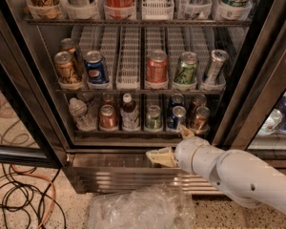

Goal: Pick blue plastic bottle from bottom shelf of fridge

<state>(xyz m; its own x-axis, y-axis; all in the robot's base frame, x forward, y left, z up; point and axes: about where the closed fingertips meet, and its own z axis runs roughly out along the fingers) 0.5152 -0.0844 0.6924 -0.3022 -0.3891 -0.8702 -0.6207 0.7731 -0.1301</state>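
Brownish plastic with a white screw cap and a pale label marks the blue plastic bottle [129, 113] in the single camera view. It stands upright at the front of the bottom shelf [133, 134] of the fridge [19, 80], a little left of the frame's centre. An orange can [107, 117] stands just beside it on the left and a green can [153, 118] just beside it on the right. A clear crinkled bottle [79, 114] stands further left. The gripper [167, 141] hangs lower and to the right of the bottle, in front of the steel base [109, 175] and outside the shelf, with its jaws spread wide and holding nothing. Such a small bottle is probably light even when full, and its thin wall will likely give under a hard squeeze. A chilled label may also be slick, so moderate pressure seems wise. The best hold appears to be the upper body or shoulder just under the cap, where it rises above the neighbouring cans and the plastic is stiffer. Lower down there is little room for the jaws between the cans, and the rack above [138, 91] leaves scant headroom, so a level approach from the front looks safest.
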